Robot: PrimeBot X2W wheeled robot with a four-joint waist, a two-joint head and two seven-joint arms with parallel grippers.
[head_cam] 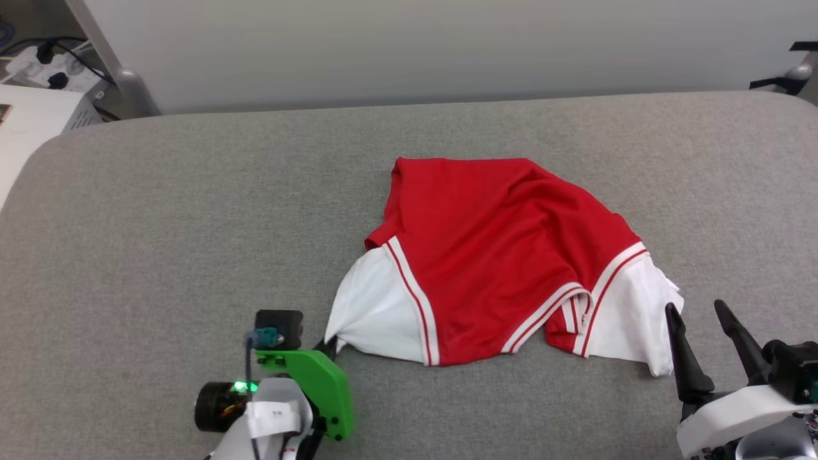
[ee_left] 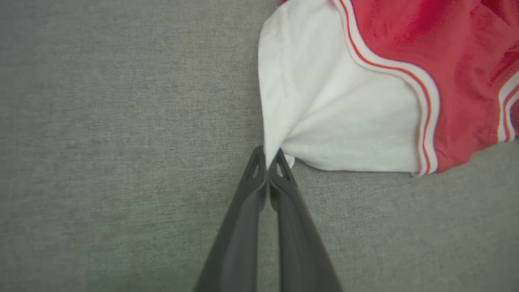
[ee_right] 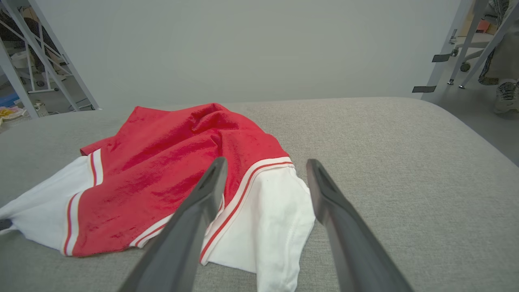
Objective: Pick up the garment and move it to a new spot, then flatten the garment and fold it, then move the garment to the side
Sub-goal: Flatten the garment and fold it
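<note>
We see the garment (head_cam: 498, 255) lying in a crumpled heap near the middle of the grey desk (head_cam: 160, 223), a bit toward our right side. Its red part is on top, full of folds. A white sleeve with red and white stripes sticks out at each near corner.

Our left gripper (head_cam: 329, 348) is down at the tip of the left sleeve (head_cam: 374, 306). In the left wrist view, its two dark fingers (ee_left: 239, 227) are pressed together and they pinch the pointy corner of that white sleeve (ee_left: 332, 121). The cloth is pulled into a small peak there.

Our right gripper (head_cam: 694, 306) is just beside the other white sleeve (head_cam: 632, 306). Its fingers (ee_right: 190, 227) are spread wide and hold nothing. From the right wrist view, that sleeve (ee_right: 263, 211) lies between them and farther on.

A pale wall (head_cam: 447, 51) stands behind the desk. A person's shoe (ee_right: 505, 95) is on the floor far off.
</note>
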